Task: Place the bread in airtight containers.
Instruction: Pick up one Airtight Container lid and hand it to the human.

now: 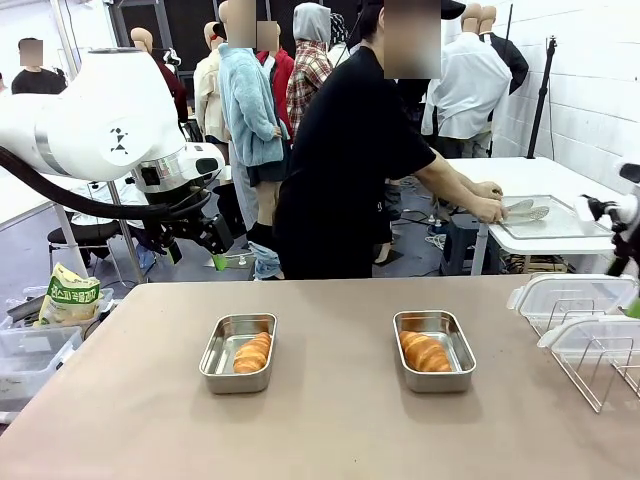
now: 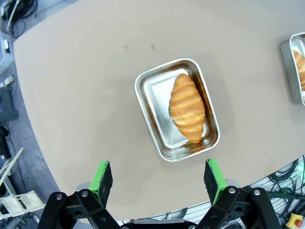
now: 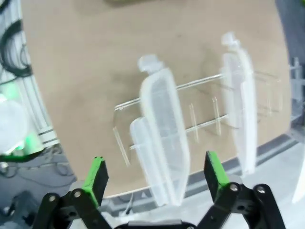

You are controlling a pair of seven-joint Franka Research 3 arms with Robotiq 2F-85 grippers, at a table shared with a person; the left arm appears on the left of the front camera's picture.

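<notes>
Well, both golden-brown ridged croissant rolls are in place: one (image 1: pixel 252 352) lies in the small rounded-corner stainless-steel tin (image 1: pixel 212 358) left of the middle of the brown surface (image 1: pixel 330 430), the other (image 1: pixel 425 352) in the matching steel tin (image 1: pixel 462 350) right of the middle, well apart from the first. Neither tin wears a lid, so I judge the loading done and the sealing not yet begun. My left jaws hang released, green pads (image 2: pixel 105 174) spread wide with nothing between them, well above the left tin, where the roll sits askew along one long wall and leaves bare metal beside it. My right jaws are released too and empty, poised over the two clear plastic lids with white rims (image 1: pixel 572 296) that stand on edge in a metal wire rack (image 1: pixel 600 375) at the right edge of the surface. That wrist view is blurred, so I cannot tell how firmly the nearer lid (image 3: pixel 162 143) sits in its slot. The next move, I think, calls for lowering the right jaws astride that lid's upper rim, pinching the thin plastic gently, lifting it straight out so the rack does not drag, then squaring it over the right tin before pressing down.
</notes>
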